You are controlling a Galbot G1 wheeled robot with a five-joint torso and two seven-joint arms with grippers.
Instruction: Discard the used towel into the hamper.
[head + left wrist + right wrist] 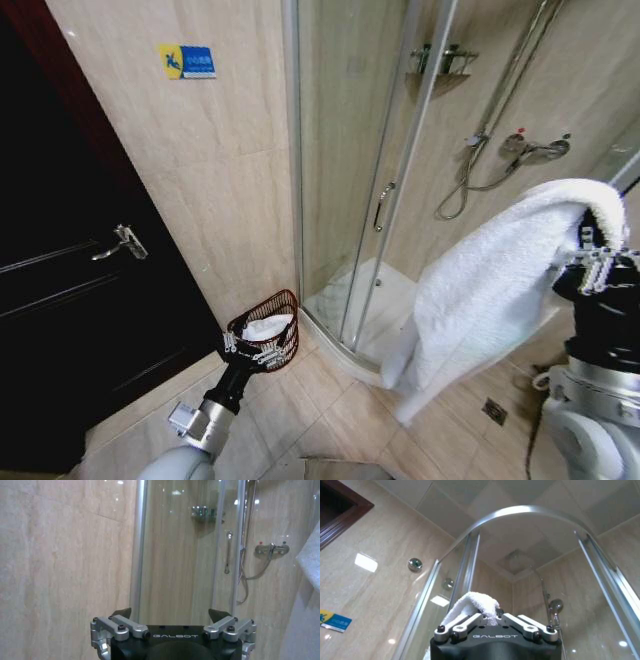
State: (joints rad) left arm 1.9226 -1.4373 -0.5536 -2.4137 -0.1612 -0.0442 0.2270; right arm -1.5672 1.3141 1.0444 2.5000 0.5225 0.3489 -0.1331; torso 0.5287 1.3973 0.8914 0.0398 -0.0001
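Observation:
A large white towel (490,290) hangs from my raised right gripper (598,252) at the right of the head view, drooping toward the shower tray. In the right wrist view the right gripper (489,618) is shut on a fold of the towel (471,605). The hamper (288,342), a small dark reddish wire basket, stands on the floor in the corner between the wall and the shower, with something white inside. My left gripper (250,350) is low, just in front of the hamper, and the left wrist view shows that gripper (171,615) open and holding nothing.
A dark door with a lever handle (124,241) fills the left side. The curved glass shower enclosure (350,180) with its vertical door handle (381,205) stands to the right of the hamper. A shower mixer (532,148) is on the far wall. A floor drain (493,410) sits in the tiled floor.

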